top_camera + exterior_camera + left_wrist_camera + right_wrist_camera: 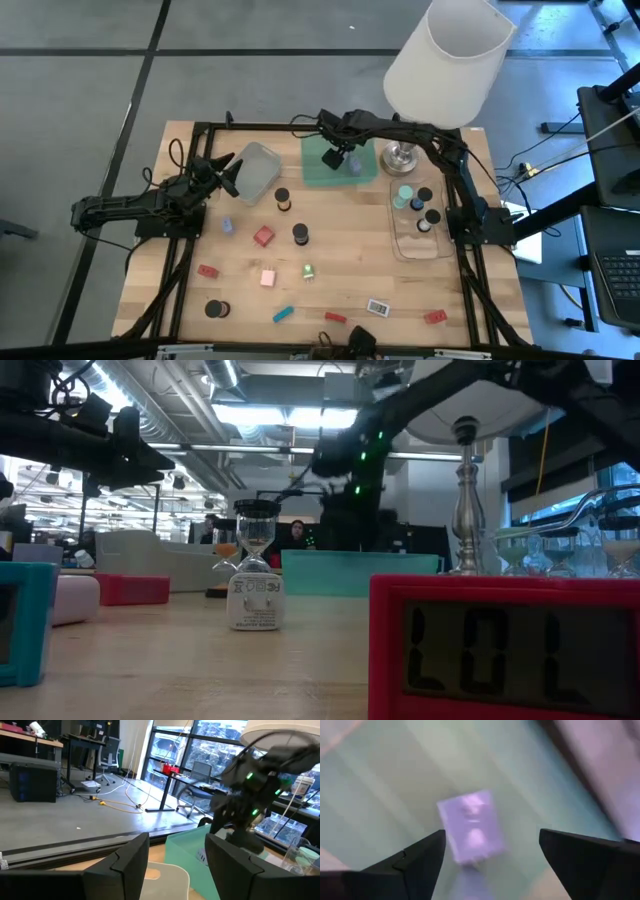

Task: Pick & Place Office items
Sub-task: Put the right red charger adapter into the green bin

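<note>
My right gripper [333, 157] [492, 834] hangs open over the green tray [318, 175]. A lavender block [471, 826] [357, 166] lies on the tray floor below and just ahead of its fingers, apart from them. My left gripper [228, 172] [177, 840] is open at the left edge of the grey tray [258, 170], touching nothing. Other items rest on the wood: black cylinders [283, 199], [300, 234], [217, 309], a red block [263, 236], a pink block [268, 278], a teal bar [283, 314] and red bars [208, 271], [335, 317].
The clear tray [440, 245] at the right holds a mint-green cap [404, 195] and black cylinders [432, 215]. The white-shaded lamp [445, 55] stands on its base [400, 155] beside the green tray, behind my right arm. A red block [505, 650] sits close to the low camera.
</note>
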`<state>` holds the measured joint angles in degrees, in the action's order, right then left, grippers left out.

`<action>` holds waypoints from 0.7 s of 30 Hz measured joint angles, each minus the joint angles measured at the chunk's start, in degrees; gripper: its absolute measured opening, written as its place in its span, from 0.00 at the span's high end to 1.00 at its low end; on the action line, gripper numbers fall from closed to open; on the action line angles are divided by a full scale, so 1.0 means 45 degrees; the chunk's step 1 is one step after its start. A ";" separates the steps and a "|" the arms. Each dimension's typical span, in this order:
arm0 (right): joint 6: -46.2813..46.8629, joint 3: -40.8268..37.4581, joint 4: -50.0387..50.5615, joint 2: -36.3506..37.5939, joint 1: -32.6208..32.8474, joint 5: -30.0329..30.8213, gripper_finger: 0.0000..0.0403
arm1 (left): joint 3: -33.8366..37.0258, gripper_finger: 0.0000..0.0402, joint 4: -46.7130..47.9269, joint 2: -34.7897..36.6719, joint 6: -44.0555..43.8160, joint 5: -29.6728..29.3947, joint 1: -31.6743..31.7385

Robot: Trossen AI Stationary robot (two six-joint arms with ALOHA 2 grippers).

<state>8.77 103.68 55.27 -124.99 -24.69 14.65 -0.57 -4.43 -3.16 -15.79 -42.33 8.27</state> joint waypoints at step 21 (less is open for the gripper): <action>0.4002 0.0110 0.3821 0.3440 0.7638 0.0544 0.21 | 0.0002 0.53 0.0007 0.0000 0.0004 0.0005 0.0005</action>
<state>26.78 104.18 72.46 -109.51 9.68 17.10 -0.57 -4.40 -3.16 -15.77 -42.30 8.29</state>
